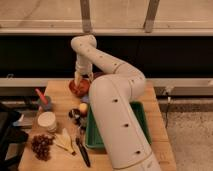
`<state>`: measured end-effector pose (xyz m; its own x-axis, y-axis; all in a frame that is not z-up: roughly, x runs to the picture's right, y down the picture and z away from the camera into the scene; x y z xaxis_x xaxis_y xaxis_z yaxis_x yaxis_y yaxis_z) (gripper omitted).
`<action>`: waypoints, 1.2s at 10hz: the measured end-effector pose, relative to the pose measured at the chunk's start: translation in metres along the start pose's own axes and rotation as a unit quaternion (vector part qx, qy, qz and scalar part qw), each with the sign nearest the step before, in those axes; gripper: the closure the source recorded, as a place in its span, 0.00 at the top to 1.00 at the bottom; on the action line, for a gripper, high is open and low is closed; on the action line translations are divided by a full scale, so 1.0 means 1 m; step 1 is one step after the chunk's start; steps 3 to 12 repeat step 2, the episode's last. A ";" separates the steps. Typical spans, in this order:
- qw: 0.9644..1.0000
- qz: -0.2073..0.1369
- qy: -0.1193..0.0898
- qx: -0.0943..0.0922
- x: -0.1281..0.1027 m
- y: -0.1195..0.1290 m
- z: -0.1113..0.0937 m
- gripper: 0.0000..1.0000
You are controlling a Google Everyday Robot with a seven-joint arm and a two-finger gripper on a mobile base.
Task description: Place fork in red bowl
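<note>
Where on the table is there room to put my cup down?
The gripper is over the red bowl at the back. Bare wood shows at the back left corner behind the red-handled tool, and right of the green tray. The front left is crowded around the grapes and knife.

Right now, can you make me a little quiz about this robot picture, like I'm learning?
1. True or false: the gripper hangs over the red bowl.
2. What colour is the tray? A blue, B green, C yellow.
3. Which fruit lies at the table's near-left corner?

Key: 1 true. 2 B. 3 the grapes.
</note>
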<state>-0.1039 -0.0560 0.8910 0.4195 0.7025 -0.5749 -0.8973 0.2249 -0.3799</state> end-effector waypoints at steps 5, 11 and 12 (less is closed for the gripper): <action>0.999 0.034 -0.024 0.009 0.021 -0.021 -0.023 0.65; 0.999 0.034 -0.024 0.009 0.021 -0.021 -0.023 0.65; 0.999 0.034 -0.024 0.009 0.021 -0.021 -0.023 0.65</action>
